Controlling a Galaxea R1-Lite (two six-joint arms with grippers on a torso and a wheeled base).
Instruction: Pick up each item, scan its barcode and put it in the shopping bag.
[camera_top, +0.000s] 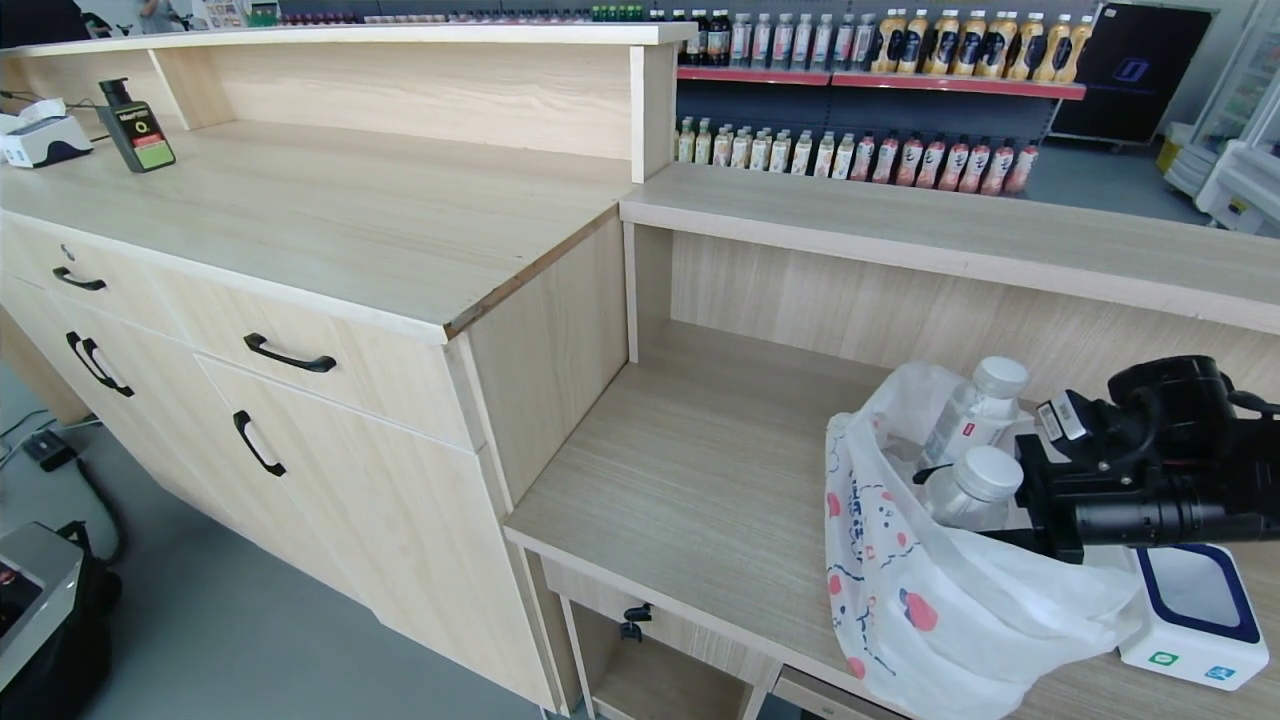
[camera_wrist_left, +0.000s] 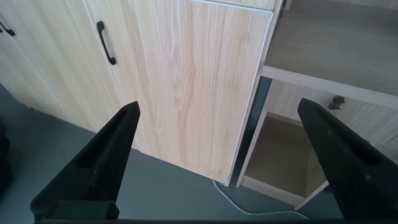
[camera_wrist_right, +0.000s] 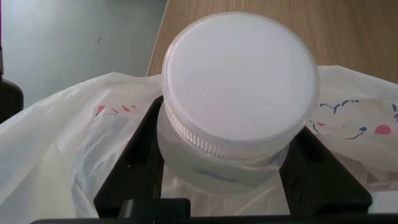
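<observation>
A pale wood checkout counter (camera_top: 330, 230) rises well to the left of the right claw (camera_top: 975, 495), its drawers and doors fitted with black handles (camera_top: 289, 356). At the counter's far end, well apart from that claw, stand a black pump bottle with a green label (camera_top: 137, 125) and a white tissue box. Beyond the claw, past a wooden ledge (camera_top: 900, 225), store shelves (camera_top: 880, 88) carry rows of bottled drinks (camera_top: 850, 155). Ahead of the left claw (camera_wrist_left: 217, 106), a cupboard door (camera_wrist_left: 186, 93) with a curved pull (camera_wrist_left: 106, 42) stands beside an open compartment (camera_wrist_left: 280, 155), above grey floor (camera_wrist_left: 155, 186).
</observation>
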